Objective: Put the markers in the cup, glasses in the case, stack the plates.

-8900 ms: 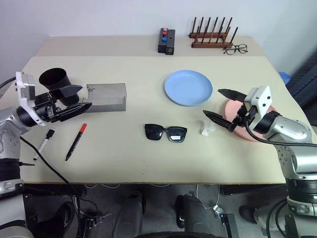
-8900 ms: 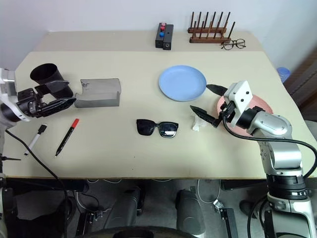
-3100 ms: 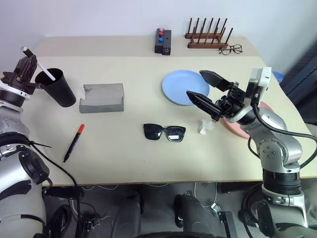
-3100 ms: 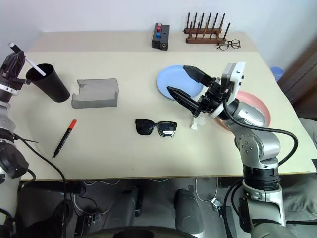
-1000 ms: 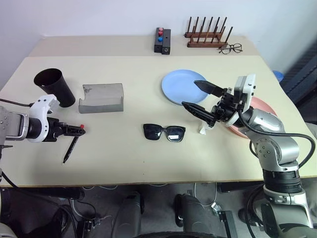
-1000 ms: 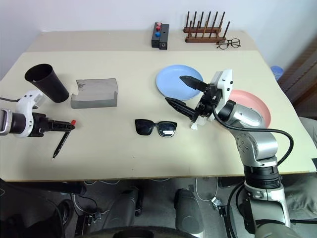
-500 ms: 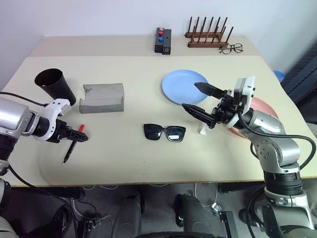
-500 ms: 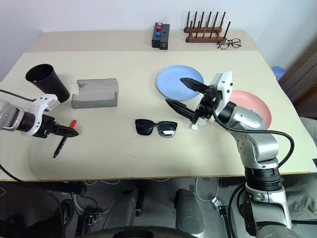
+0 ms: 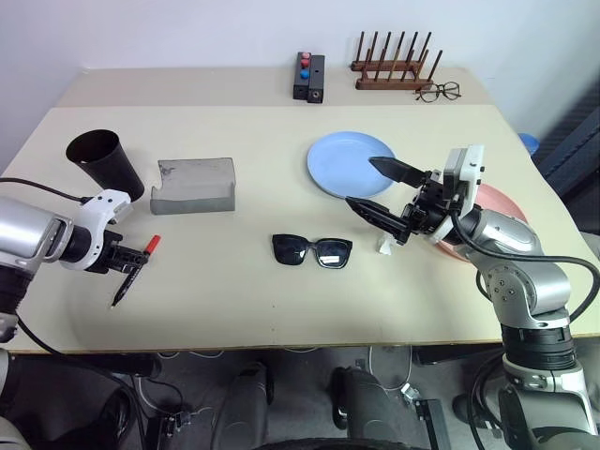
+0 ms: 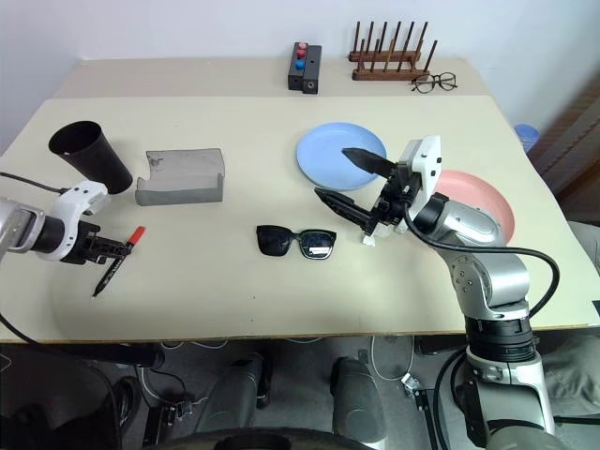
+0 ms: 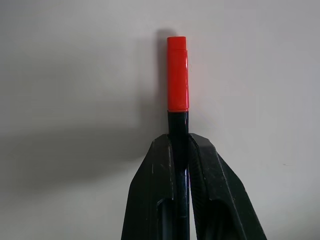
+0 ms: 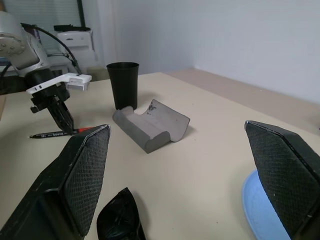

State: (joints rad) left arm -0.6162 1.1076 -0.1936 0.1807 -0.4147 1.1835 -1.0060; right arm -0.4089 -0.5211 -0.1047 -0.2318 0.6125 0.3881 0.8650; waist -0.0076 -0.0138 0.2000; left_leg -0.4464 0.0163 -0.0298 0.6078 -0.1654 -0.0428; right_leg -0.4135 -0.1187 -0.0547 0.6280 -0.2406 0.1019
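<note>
Red-capped marker (image 9: 131, 268) near table's (image 9: 281, 309) front-left edge

Bright, even light; soft shadows; all views sharp.

Head eyes overlook the table (image 9: 234, 281); wrist cameras look close along each tool.

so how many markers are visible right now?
1: the red-capped marker, clamped in the left gripper near the table's left front edge. Another could be hidden inside the black cup; its interior can't be seen.
</note>
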